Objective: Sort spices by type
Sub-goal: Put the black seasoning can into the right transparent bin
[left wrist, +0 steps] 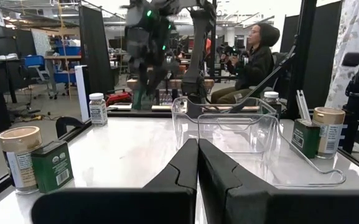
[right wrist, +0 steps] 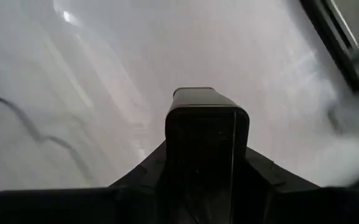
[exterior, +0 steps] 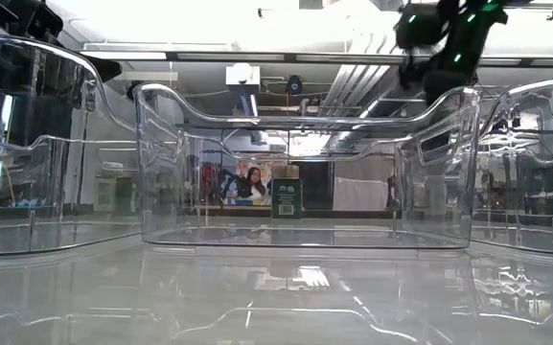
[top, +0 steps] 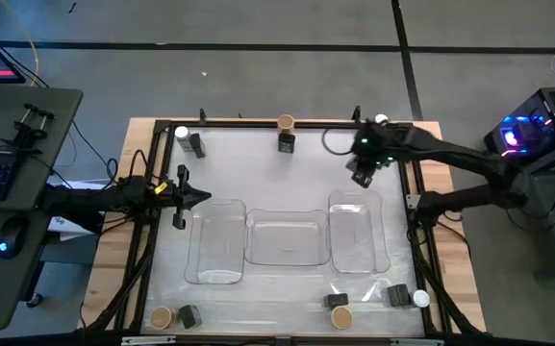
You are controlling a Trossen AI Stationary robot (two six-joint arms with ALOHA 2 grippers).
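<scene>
The three trays [top: 287, 240] sit mid-desk with nothing in them, so the sorting has barely begun. The right claw [top: 363, 177] hangs just beyond the right tray, clenched around a black box [right wrist: 207, 134]. The other spices [top: 335, 308] stand along the desk's edges. The left claw [top: 183, 199] waits clenched beside the left tray.
</scene>
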